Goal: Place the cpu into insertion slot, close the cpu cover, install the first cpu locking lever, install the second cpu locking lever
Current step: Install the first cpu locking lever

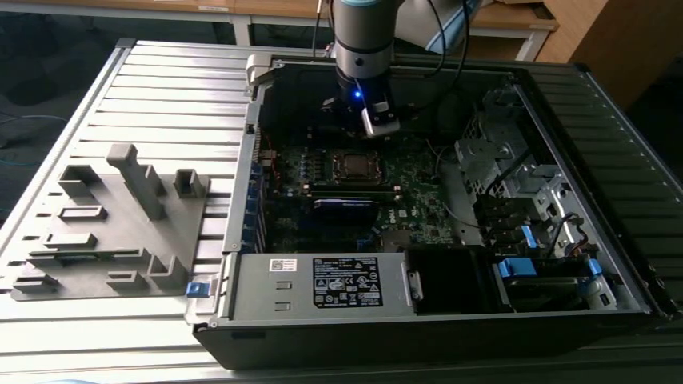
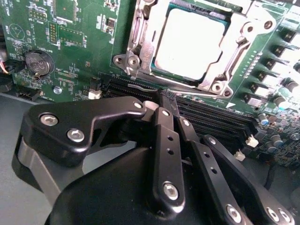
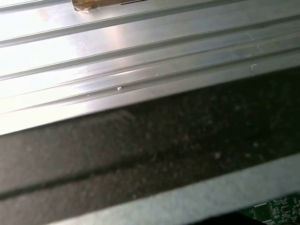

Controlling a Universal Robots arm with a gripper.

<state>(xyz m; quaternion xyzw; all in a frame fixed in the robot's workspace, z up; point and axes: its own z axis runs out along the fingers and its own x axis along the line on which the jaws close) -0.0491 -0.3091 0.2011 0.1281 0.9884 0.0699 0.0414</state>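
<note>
Arm reaches down into the open computer case on the slatted desk in the exterior view. The tool hangs near the cpu, apart from it.

Second wrist view: the cpu sits in its socket, and the cover is apparently folded down around it. The tool hovers over the memory slots beside the socket. Its fingers look pressed together with nothing between them, though its own linkage partly masks the tips.

Judgement: lever work is in hand. It is best done by pushing on a lever's free end only, sweeping it down under its hook and staying off the chip top. Whether either lever is latched I cannot make out, and the socket's far edge is cut off.

First wrist view: desk slats, a dark band, and a corner of green circuit board. A brownish object is cut off and unidentifiable.
</note>
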